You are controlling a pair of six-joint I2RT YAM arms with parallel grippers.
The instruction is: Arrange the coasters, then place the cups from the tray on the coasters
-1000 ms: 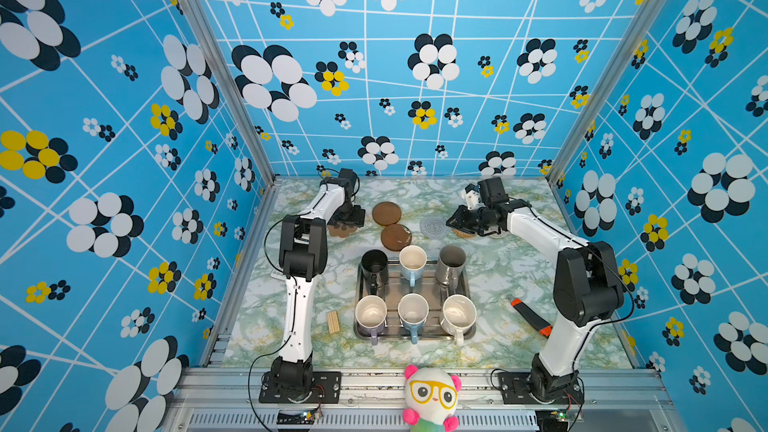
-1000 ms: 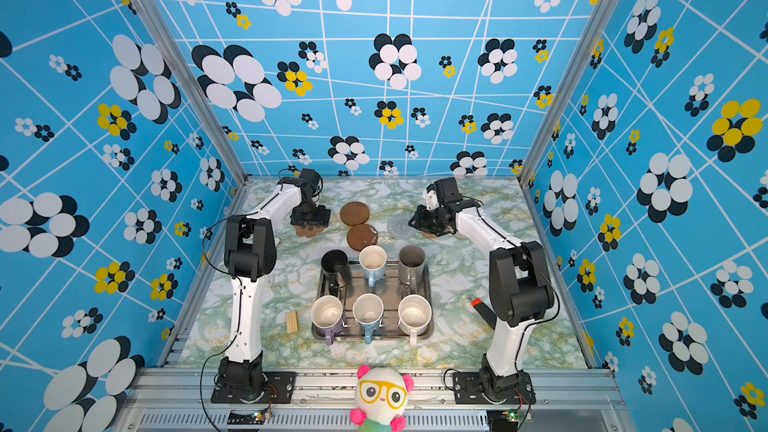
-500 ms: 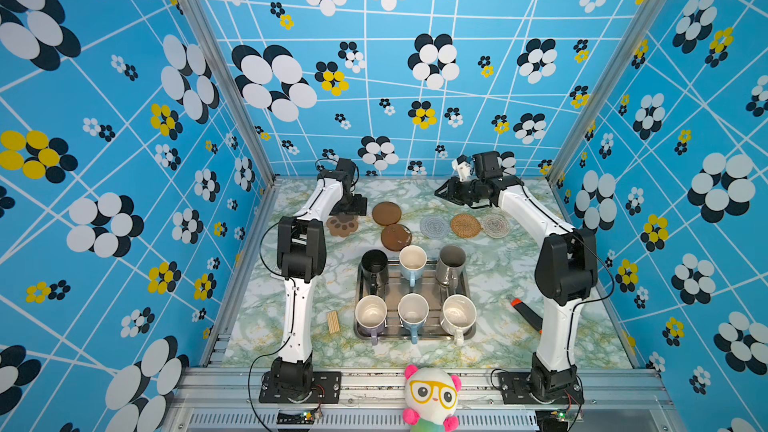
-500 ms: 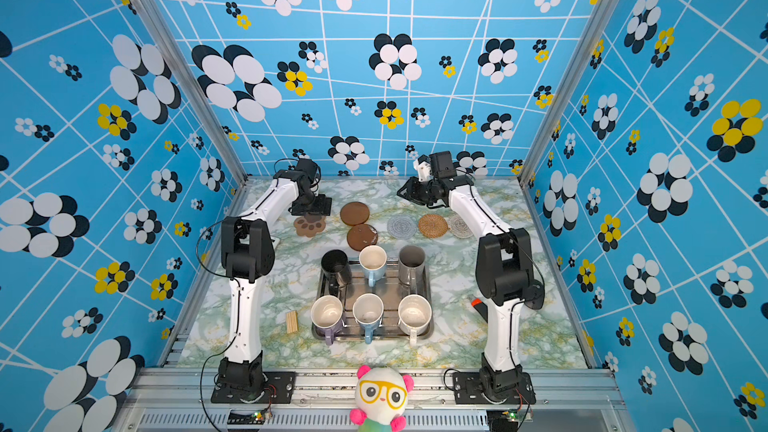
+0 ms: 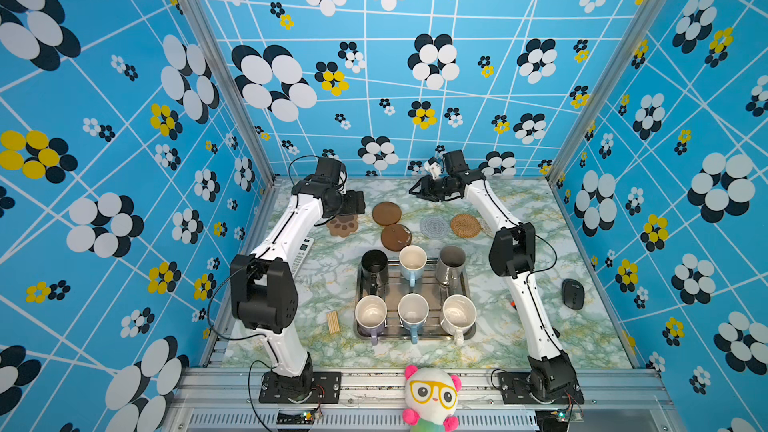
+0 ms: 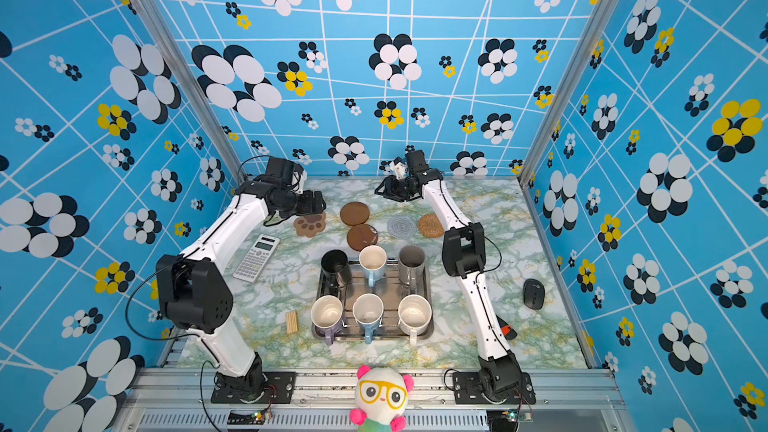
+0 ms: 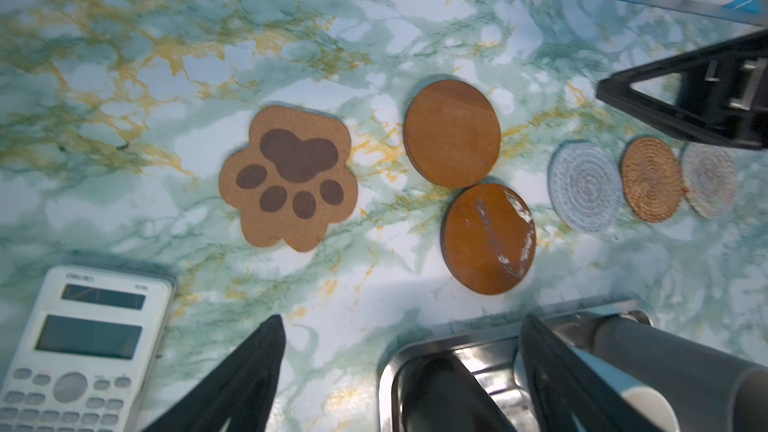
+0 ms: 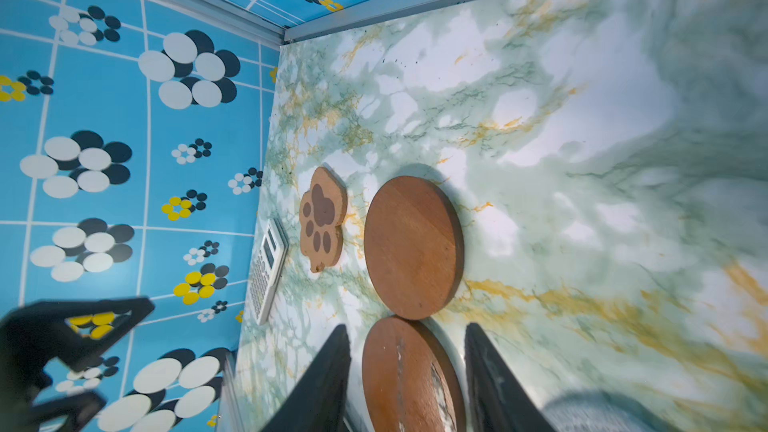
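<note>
Marbled green tabletop (image 5: 540,251) inside flowered blue walls (image 5: 124,118): all six coasters lie in a loose row beyond the tray (image 5: 415,336), where the six cups (image 5: 412,261) stand untouched. From my left come the paw mat (image 7: 291,178) and two brown discs (image 7: 452,132) edge to edge. Then the grey-blue (image 7: 584,187), rattan (image 7: 652,179) and pale (image 7: 710,180) woven rounds sit packed, touching. My left pincer (image 7: 403,320) hangs wide apart and empty near the tray's far corner. My right pincer (image 8: 406,328) hovers off the table, pointed at the scratched disc (image 8: 409,380), jaws apart, gripping nothing. I judge the arranging nearly finished. Next I should spread the crowded rounds or descend over a cup rim.
</note>
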